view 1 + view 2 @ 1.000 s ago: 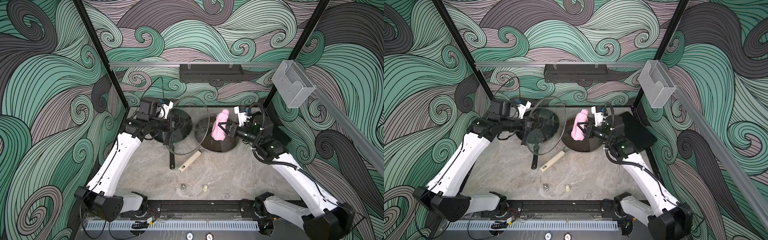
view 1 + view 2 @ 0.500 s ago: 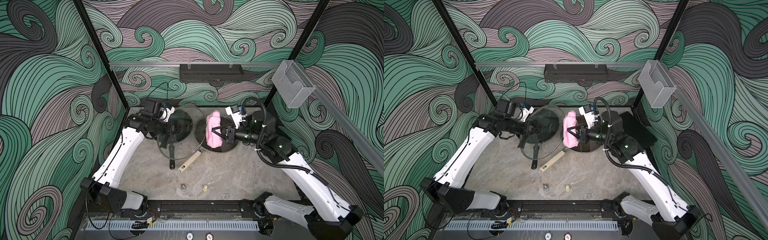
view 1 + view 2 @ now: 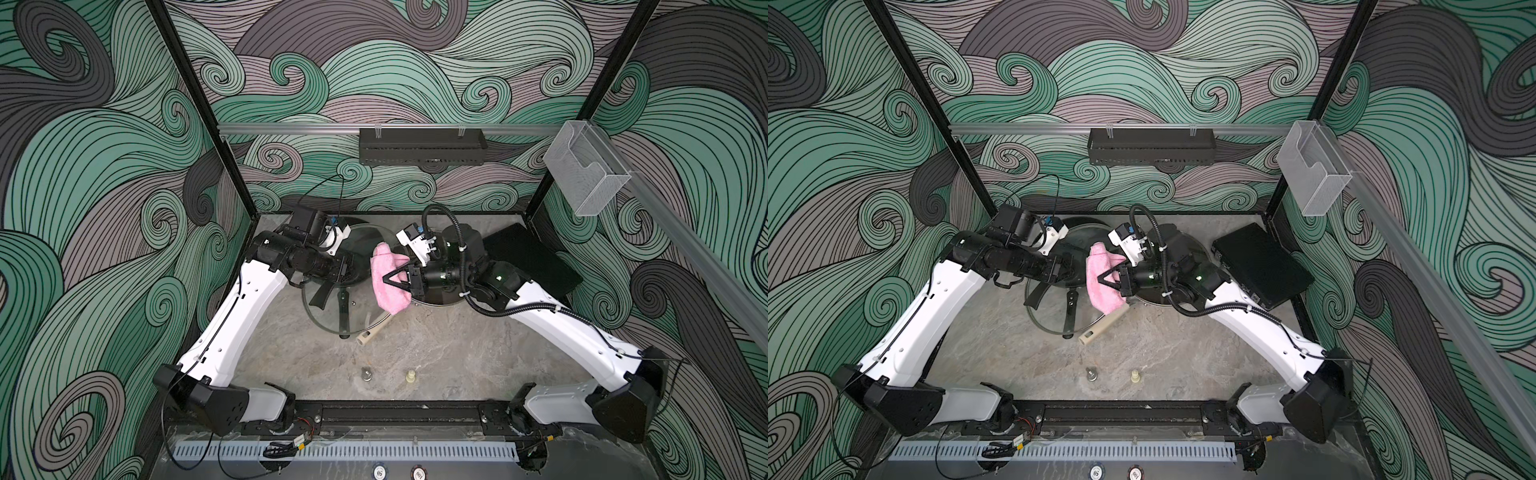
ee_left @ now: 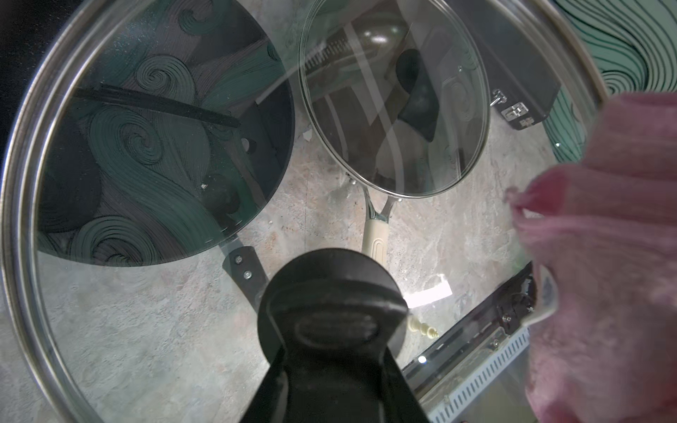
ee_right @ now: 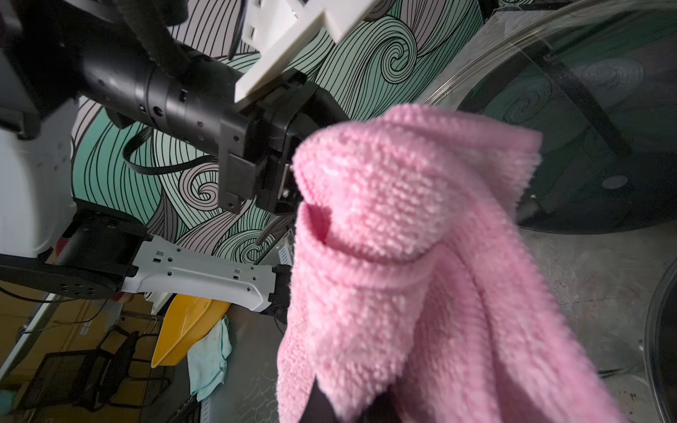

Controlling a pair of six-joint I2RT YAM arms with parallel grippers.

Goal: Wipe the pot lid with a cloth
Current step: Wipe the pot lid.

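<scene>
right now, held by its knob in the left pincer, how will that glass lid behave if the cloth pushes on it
Probably rigid: the glass lid shows a true round rim while tilted. Gripped only at the knob by the left pincer, it may pivot under the cloth. Glass looks smooth, likely breakable if dropped.

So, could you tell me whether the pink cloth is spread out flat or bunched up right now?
Bunched up: the cloth hangs in loose folds from the right gripper, which is shut on it.

At my far right lies a flat black hard case (image 3: 532, 262); a grey mesh basket (image 3: 586, 170) hangs on the right rail. Near me stand a small grey metal knob (image 3: 366, 374) and a cream peg (image 3: 410, 376), just beside each other.
</scene>
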